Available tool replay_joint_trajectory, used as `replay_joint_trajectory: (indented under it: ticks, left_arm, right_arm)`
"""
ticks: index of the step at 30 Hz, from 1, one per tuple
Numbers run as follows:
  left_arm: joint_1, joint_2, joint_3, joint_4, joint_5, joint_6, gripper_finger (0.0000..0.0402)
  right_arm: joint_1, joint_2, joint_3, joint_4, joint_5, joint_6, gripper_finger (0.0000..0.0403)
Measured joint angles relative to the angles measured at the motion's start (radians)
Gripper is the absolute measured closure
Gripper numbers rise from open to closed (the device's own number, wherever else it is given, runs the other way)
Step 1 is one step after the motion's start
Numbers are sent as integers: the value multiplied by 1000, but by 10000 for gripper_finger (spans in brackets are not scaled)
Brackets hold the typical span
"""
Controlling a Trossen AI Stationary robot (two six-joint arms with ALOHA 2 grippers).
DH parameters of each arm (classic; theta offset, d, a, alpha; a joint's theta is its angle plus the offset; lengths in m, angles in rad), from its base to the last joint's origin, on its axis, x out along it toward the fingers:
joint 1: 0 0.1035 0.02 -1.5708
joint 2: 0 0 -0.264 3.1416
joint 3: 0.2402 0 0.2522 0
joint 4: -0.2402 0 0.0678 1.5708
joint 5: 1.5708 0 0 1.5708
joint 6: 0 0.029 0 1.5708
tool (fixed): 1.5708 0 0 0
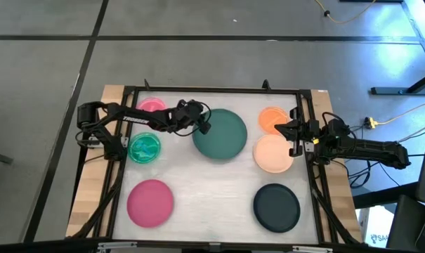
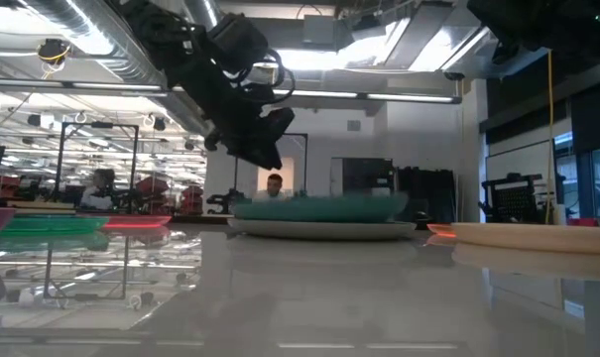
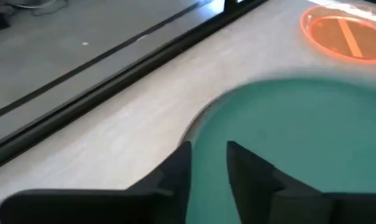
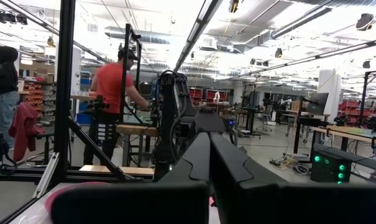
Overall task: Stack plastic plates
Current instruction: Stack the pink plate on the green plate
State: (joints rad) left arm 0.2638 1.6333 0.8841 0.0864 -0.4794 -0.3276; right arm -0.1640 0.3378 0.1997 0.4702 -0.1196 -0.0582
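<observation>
The left gripper (image 1: 205, 127) hangs just above the near rim of the dark teal plate (image 1: 221, 135), its fingers (image 3: 175, 171) set narrowly apart with a slim gap between them and nothing in it; in the left wrist view the teal surface fills the space directly ahead of the tips, blurred and cut off by the frame edge, so whether the fingers touch the rim cannot be told. From table height a thin grey plate (image 2: 324, 229) shows under the teal one, its rim peeking out beneath; from above it is hidden entirely. Beyond the teal plate lies the orange plate (image 1: 272, 118), only partly in the left wrist view. Behind the left fingers sit the pink plate (image 1: 151, 106), half covered by the arm, and the translucent green plate (image 1: 144, 148). The right gripper (image 1: 294, 133) waits at the peach plate's (image 1: 272, 154) far edge, its fingers pressed together and holding nothing. The magenta plate (image 1: 150, 202) and the black plate (image 1: 276, 206) rest well apart on the white tabletop (image 1: 212, 190), away from both grippers
</observation>
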Motion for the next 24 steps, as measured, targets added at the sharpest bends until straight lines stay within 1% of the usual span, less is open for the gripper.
replay_joint_trajectory:
  ticks: [4,8,14,19,24]
  left_arm:
    - [-5,-11,0,-19,75,17,260]
    - [-38,-67,0,-85,159,28,241]
    - [-161,-167,0,-218,237,25,245]
    - [-302,-209,0,-336,235,-40,255]
    - [-439,-209,-1,-375,231,-84,263]
  right_arm:
    - [0,0,0,0,0,0,400]
    - [0,0,0,0,2,0,400]
    - [0,0,0,-1,23,0,400]
    - [0,0,0,-3,23,0,400]
    - [0,0,0,-3,23,2,400]
